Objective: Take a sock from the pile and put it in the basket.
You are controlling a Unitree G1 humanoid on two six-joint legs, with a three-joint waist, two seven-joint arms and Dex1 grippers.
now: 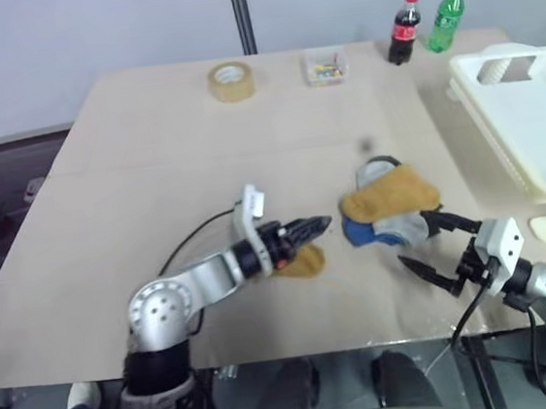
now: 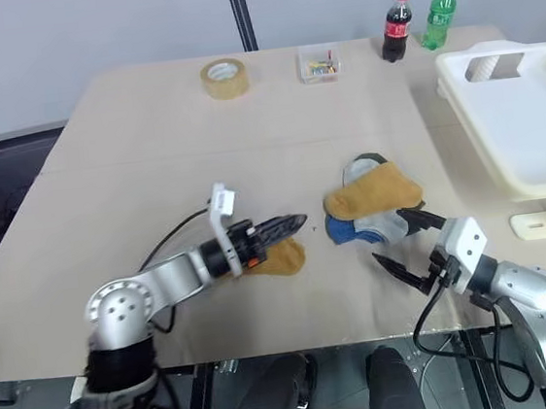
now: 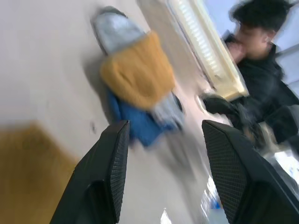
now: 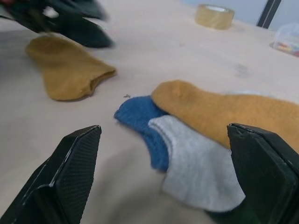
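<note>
Spread wide and empty, right gripper [image 4: 166,186] faces the pile [image 4: 201,135] just ahead, mustard sock [image 4: 224,114] crosswise on top. Left gripper [image 1: 316,226] parted, empty, farther off; basket [image 1: 529,129] beyond.

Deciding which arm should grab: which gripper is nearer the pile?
Right. The right gripper opens just beside the pile; the left gripper hovers farther off, over a lone mustard sock.

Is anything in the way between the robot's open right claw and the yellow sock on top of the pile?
The grey sock is. The right gripper stands open beside the pile, with the grey sock between it and the mustard sock.
</note>
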